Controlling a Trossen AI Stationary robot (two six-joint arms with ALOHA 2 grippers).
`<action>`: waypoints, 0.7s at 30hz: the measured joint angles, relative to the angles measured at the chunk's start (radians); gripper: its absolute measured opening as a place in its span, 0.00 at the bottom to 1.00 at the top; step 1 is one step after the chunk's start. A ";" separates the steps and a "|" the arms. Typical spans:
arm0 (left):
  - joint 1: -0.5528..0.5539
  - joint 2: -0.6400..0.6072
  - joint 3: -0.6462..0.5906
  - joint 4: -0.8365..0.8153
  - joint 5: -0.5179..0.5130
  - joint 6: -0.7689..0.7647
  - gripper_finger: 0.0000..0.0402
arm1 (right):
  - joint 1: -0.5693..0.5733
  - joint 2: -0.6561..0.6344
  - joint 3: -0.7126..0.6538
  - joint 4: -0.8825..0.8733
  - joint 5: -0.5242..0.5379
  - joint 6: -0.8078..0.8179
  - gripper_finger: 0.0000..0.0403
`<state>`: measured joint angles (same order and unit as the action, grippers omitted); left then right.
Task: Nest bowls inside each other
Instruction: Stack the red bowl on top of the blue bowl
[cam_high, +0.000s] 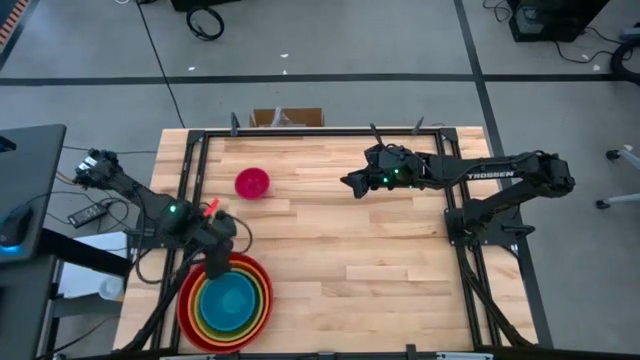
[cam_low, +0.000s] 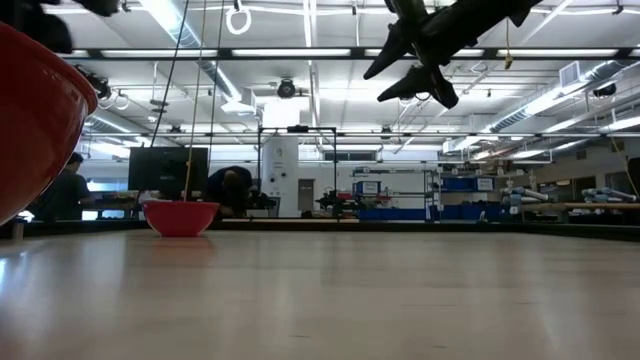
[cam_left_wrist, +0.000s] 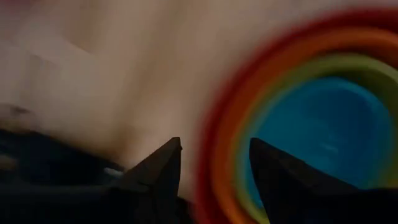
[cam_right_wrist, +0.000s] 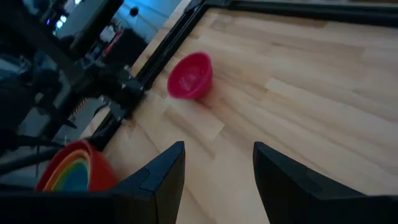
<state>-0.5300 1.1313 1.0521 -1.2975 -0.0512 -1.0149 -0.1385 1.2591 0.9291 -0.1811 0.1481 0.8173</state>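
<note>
A stack of nested bowls (cam_high: 225, 303), red outermost and blue innermost, rests on its base at the table's near left corner. Its red wall fills the low view's left edge (cam_low: 35, 120). A small pink bowl (cam_high: 252, 183) stands upright and alone toward the far left, also seen in the low view (cam_low: 181, 217) and the right wrist view (cam_right_wrist: 190, 76). My left gripper (cam_left_wrist: 214, 155) hangs open, pointing down over the stack's far-left rim (cam_left_wrist: 217, 143), with nothing between its fingers. My right gripper (cam_high: 350, 183) waits open in the air to the right of the pink bowl.
A black metal frame (cam_high: 195, 160) runs along the table's left, far and right sides. A cardboard box (cam_high: 287, 117) sits just beyond the far edge. Bare wood (cam_high: 380, 270) spreads across the middle and near right. People (cam_low: 232, 190) show in the room behind.
</note>
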 joint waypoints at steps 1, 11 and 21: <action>0.023 0.000 0.009 -0.033 -0.055 0.036 0.48 | -0.006 0.000 0.000 0.004 0.005 0.003 0.48; 0.518 -0.002 -0.209 0.131 -0.161 0.382 0.46 | -0.077 0.000 0.000 0.048 0.033 0.058 0.48; 1.073 0.003 -0.239 0.412 -0.119 0.701 0.46 | -0.062 0.000 0.000 0.050 0.010 0.110 0.48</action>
<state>0.5428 1.1343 0.8127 -0.8857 -0.1707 -0.3139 -0.2000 1.2587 0.9291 -0.1314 0.1580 0.9273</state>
